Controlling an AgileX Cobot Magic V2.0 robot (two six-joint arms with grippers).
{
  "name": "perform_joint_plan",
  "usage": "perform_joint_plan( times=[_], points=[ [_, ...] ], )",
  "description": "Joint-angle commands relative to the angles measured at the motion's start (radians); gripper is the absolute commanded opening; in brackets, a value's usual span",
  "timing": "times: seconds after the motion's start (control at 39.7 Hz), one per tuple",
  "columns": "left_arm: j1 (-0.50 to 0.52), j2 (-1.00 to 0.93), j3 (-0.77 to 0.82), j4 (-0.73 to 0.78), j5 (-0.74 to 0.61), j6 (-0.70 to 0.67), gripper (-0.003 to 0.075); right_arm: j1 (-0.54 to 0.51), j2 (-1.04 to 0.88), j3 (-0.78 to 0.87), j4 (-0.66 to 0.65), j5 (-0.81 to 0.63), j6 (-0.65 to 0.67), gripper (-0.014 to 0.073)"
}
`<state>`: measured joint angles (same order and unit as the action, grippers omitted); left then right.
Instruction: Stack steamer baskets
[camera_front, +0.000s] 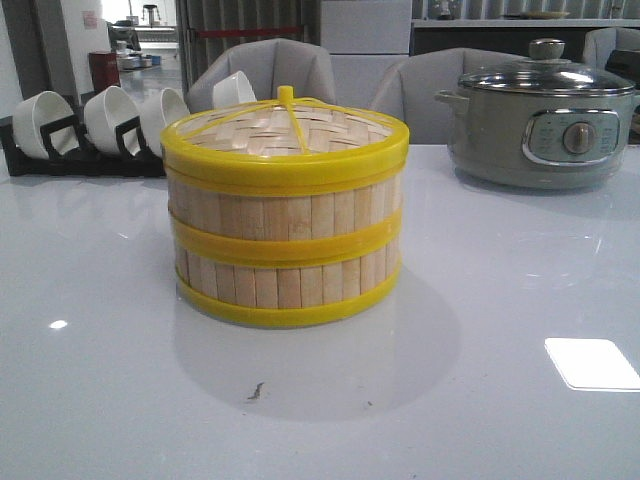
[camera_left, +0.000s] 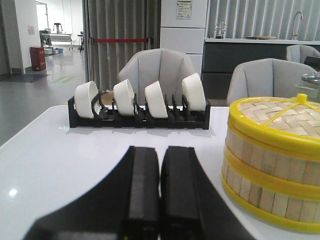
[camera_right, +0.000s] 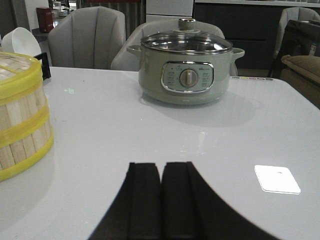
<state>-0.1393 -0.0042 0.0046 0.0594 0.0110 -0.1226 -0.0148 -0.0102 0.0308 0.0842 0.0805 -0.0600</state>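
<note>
Two steamer baskets (camera_front: 285, 245) of light-wood slats with yellow rims stand stacked at the middle of the white table, with the woven-bamboo lid (camera_front: 285, 135) on top. The same stack (camera_left: 272, 165) shows in the left wrist view, and its edge (camera_right: 22, 120) in the right wrist view. My left gripper (camera_left: 161, 150) is shut and empty, low over the table to the left of the stack. My right gripper (camera_right: 161, 166) is shut and empty too, to the right of the stack. Neither gripper touches the stack, and neither appears in the front view.
A grey electric pot (camera_front: 540, 120) with a glass lid stands at the back right of the table. A black rack (camera_front: 90, 150) holding several white bowls stands at the back left. Grey chairs (camera_front: 265, 70) stand behind the table.
</note>
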Motion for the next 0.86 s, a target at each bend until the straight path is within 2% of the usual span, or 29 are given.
perform_joint_plan(
  times=[0.0, 0.83],
  points=[
    [-0.001, -0.012, 0.003, 0.0, -0.08, 0.002, 0.0086, 0.001, -0.022, -0.015, -0.004, -0.075, -0.001, 0.0028],
    [-0.001, -0.012, 0.003, 0.0, -0.08, 0.002, 0.0086, 0.001, -0.022, -0.015, -0.004, -0.063, -0.002, 0.0028]
  ],
)
